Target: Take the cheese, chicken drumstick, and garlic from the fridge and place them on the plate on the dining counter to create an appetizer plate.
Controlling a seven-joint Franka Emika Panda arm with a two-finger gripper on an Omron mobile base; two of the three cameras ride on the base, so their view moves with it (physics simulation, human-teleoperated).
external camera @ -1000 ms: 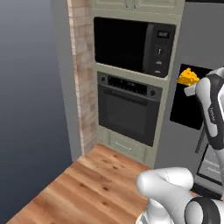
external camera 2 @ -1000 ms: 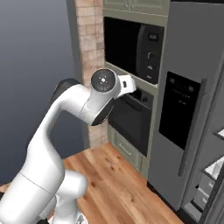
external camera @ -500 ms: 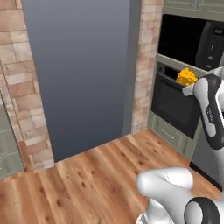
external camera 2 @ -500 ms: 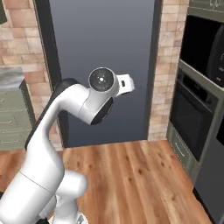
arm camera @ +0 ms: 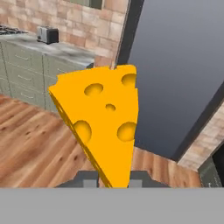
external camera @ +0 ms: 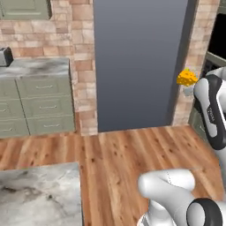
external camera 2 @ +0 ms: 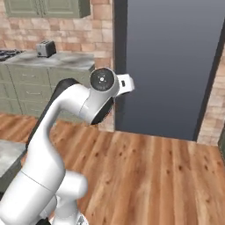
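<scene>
A yellow-orange wedge of cheese with round holes stands upright close to the hand camera, and my gripper is shut on its lower tip. From the left base view the cheese hangs high at the right, just ahead of my gripper at the end of the raised white arm. A corner of the marbled dining counter lies at the lower left, well away from the cheese. The fridge, plate, chicken drumstick and garlic are out of view.
A dark grey panel stands straight ahead between brick piers. Sage-green wall cabinets with a worktop and a toaster line the left wall. A black oven front edges in at the right. Wooden floor lies open ahead.
The base has turned left, so the whole scene slid right: the fridge passed out of view, the ovens slid to the right edge, the grey panel and green cabinets came in. The cheese stays gripped.
</scene>
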